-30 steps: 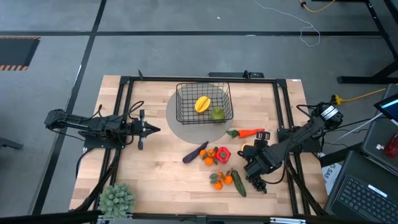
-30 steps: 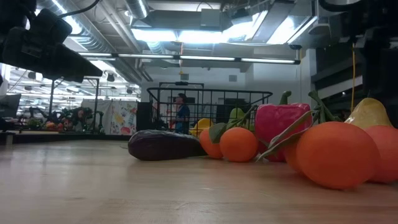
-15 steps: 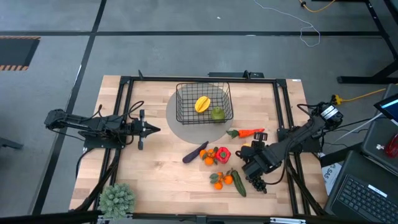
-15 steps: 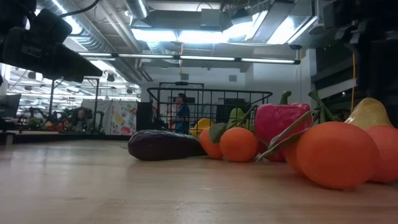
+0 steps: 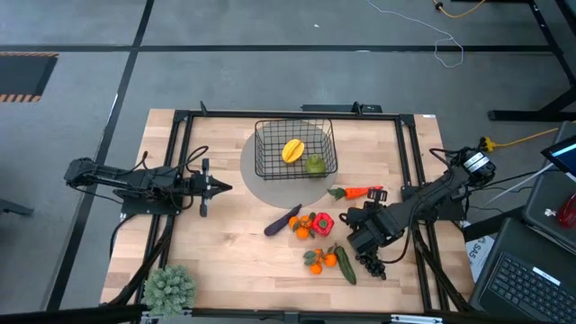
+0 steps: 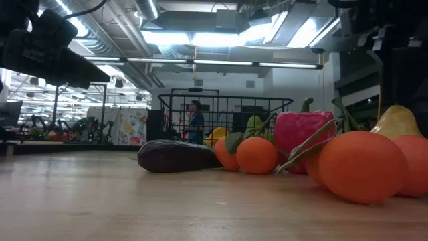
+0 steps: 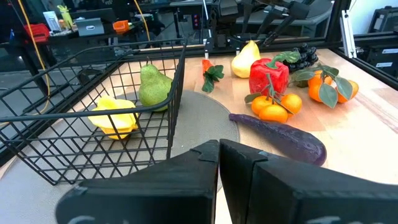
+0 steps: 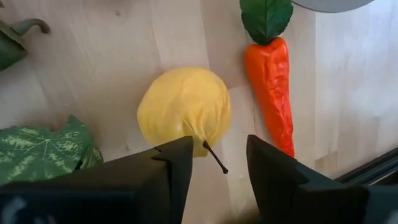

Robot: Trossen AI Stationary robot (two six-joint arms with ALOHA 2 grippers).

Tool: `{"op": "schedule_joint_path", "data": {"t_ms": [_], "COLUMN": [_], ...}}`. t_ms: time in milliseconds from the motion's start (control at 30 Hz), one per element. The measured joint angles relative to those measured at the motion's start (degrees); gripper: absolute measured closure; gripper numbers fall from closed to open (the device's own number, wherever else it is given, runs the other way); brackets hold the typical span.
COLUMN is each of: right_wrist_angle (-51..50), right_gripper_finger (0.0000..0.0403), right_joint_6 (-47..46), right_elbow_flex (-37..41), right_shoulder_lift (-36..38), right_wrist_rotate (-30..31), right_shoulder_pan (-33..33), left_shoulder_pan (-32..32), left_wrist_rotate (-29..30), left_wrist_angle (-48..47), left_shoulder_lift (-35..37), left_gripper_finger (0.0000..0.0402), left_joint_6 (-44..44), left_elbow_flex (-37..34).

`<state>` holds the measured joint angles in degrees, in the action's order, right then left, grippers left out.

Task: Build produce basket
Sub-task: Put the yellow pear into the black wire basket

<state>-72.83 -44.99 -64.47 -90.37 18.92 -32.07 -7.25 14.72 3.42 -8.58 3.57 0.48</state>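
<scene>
Hovering over a yellow pear (image 8: pixel 184 112) beside the carrot (image 8: pixel 268 87), the right gripper (image 8: pixel 217 165) is seen with fingers apart — the basket (image 5: pixel 296 148) is well apart, the left gripper (image 5: pixel 216 187) pressed together.

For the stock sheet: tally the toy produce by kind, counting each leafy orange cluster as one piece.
Starfruit: 1
Green pear: 1
Yellow pear: 1
Carrot: 1
Red pepper: 1
Eggplant: 1
Cucumber: 1
Grape bunch: 1
Orange clusters: 2
Total: 10
</scene>
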Motion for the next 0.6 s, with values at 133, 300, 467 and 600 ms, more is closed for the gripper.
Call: {"op": "schedule_joint_path", "data": {"t_ms": [133,300,467,600], "right_wrist_angle": [-0.03,0.04,0.99,0.83], "right_gripper_finger": [0.0296,0.0334,0.0390,0.0400], "right_joint_6": [-1.19,-1.29,-2.23,-3.88], "right_elbow_flex": [0.00,0.00,0.00,0.00], "right_shoulder_lift": [0.00,0.00,0.00,0.00], "right_wrist_rotate": [-1.71,-2.05,-2.08,-2.18], "right_shoulder_pan": [0.45,0.45,0.45,0.45], "left_shoulder_pan": [0.00,-0.02,0.00,0.00], "left_wrist_rotate": [0.02,0.02,0.02,0.02], "left_wrist_angle": [0.00,0.00,0.00,0.02], "left_shoulder_lift": [0.00,0.00,-0.02,0.00], "left_gripper_finger": [0.0398,0.0398,0.0398,0.0398], "left_joint_6": [0.00,0.00,0.00,0.00], "left_elbow_flex": [-0.01,-0.01,0.01,-0.01]}}
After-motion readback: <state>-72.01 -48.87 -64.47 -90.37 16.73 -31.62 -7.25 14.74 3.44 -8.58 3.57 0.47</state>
